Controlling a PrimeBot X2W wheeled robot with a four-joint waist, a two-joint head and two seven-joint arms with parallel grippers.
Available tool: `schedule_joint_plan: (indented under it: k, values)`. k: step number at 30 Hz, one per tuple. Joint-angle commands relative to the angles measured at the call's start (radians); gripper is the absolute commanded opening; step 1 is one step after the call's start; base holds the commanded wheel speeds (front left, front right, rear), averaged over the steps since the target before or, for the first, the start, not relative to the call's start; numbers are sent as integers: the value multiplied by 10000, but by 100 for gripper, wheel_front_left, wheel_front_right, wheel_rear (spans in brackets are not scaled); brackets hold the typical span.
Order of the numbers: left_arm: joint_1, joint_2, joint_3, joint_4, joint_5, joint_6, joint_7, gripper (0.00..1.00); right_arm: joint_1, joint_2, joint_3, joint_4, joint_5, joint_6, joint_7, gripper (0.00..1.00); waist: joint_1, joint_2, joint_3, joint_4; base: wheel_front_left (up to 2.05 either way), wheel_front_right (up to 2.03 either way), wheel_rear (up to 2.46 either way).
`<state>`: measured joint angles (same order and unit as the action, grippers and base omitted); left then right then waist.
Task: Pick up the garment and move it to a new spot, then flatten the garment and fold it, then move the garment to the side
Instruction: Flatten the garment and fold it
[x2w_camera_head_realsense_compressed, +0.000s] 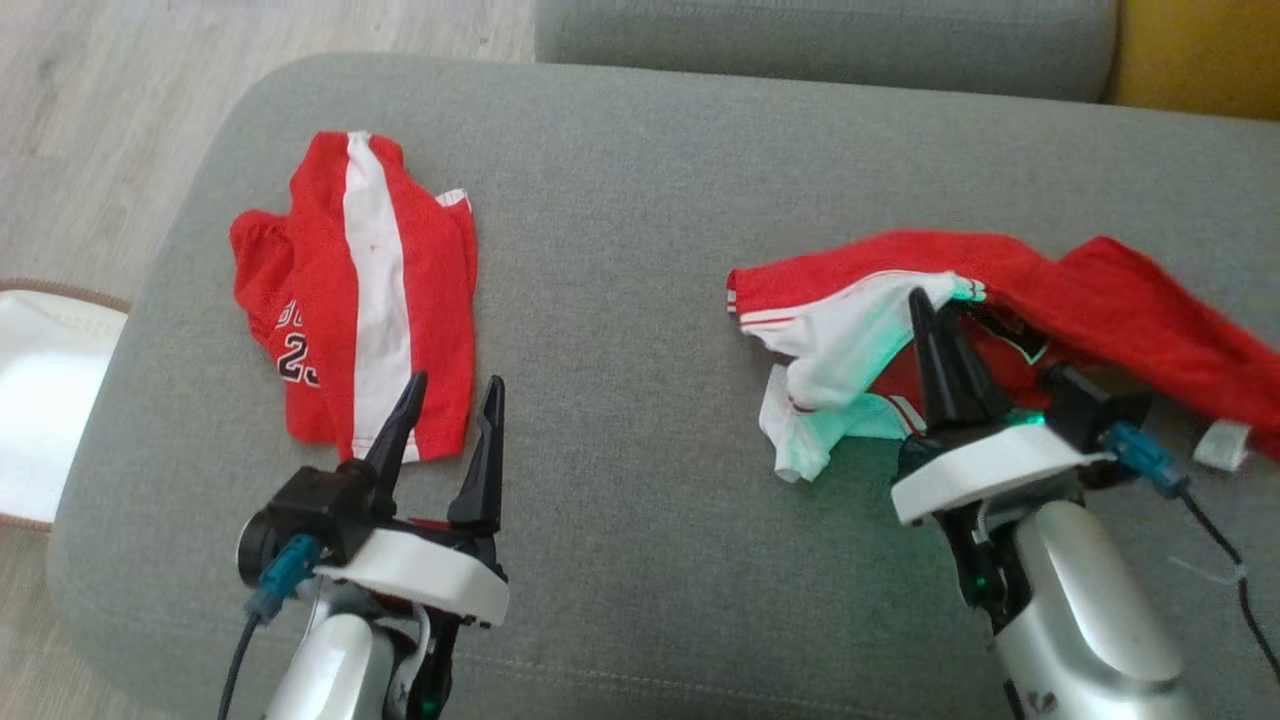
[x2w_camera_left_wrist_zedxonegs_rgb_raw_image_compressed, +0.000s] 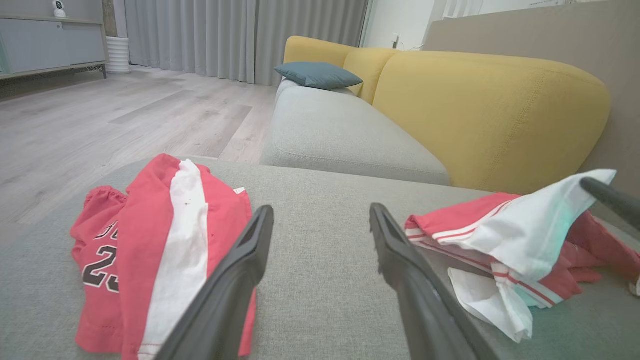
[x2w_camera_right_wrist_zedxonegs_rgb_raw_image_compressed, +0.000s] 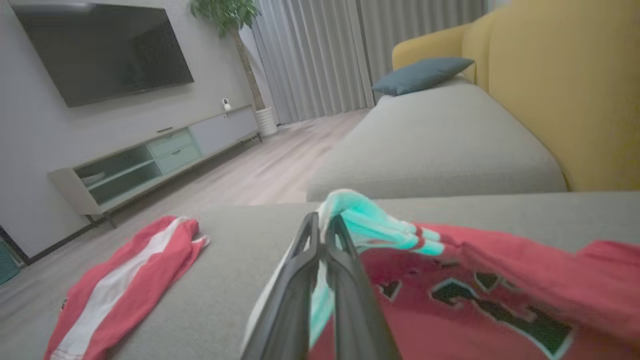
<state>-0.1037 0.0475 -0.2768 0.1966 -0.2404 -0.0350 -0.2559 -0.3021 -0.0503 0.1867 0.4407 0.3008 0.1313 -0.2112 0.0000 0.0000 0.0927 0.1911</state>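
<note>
Clenching the white edge of the red garment (x2w_camera_head_realsense_compressed: 1100, 290), the right pincer (x2w_camera_head_realsense_compressed: 924, 308) grips it while the left pincer (x2w_camera_head_realsense_compressed: 457, 382) gapes, released.

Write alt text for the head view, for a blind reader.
The right gripper is shut on a white fold of a crumpled red jersey on a grey sofa cushion. The open left gripper is near red shorts with a white stripe and the number 23.
</note>
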Motion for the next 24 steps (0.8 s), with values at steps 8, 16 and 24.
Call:
schedule_joint_plan:
  k: [8, 16, 24]
  values:
    - [-239, 28, 151, -448, -44, 71, -59, 100, -1598, 1, -454, -1705, -988, -6, 955, 0, 0, 0, 169, 266, 0, 0, 0]
    - [-767, 28, -84, -461, -339, -20, -59, 100, -4521, -784, -1253, -1107, -2744, -6, 2604, 0, 0, 0, 1234, 1163, 0, 0, 0]
    - [-1199, 28, -547, -414, -831, 22, -59, 100, -7629, -2643, -450, 2243, -3146, -6, 3169, 5, 0, 0, 1883, 2146, 0, 0, 0]
